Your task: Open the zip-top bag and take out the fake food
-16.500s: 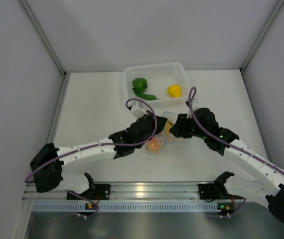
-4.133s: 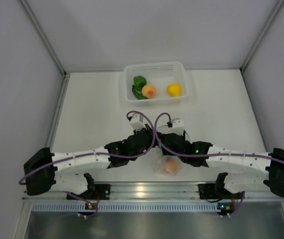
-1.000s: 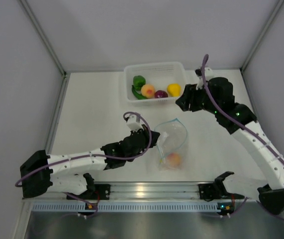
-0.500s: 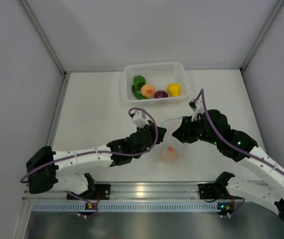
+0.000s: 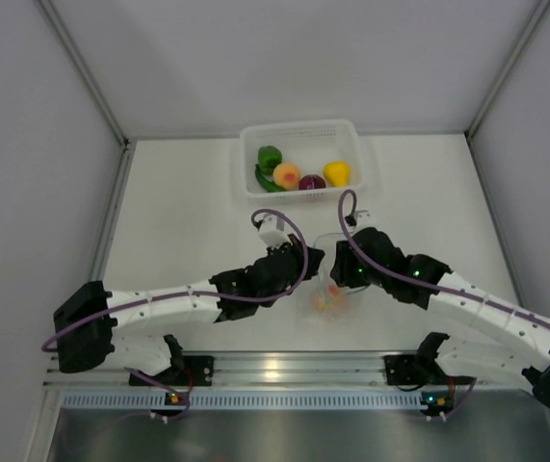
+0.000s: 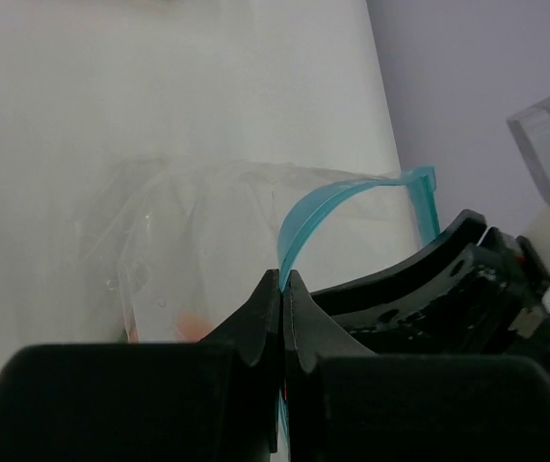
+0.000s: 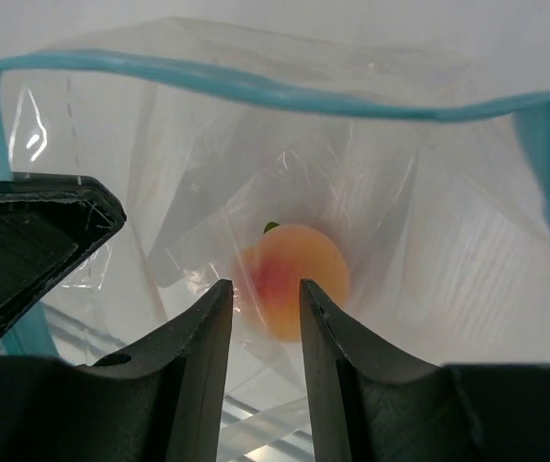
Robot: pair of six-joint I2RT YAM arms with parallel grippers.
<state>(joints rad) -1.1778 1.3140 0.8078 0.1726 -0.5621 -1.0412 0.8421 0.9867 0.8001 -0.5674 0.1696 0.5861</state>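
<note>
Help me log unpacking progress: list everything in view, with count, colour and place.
zip-top bag: 1, clear with light blue strip, between the grippers, mouth open
bagged fruit: 1, peach-orange, inside the bag
basket: 1, white, far centre of table
green pepper: 1, green, basket's left
chili: 1, green, basket's left, near side
basket fruit: 1, peach-orange, basket's middle
purple piece: 1, purple, basket's middle
yellow pepper: 1, yellow, basket's right
table: 1, white
left gripper: 1, black, shut on the bag's strip
right gripper: 1, black, open at the bag's mouth
</note>
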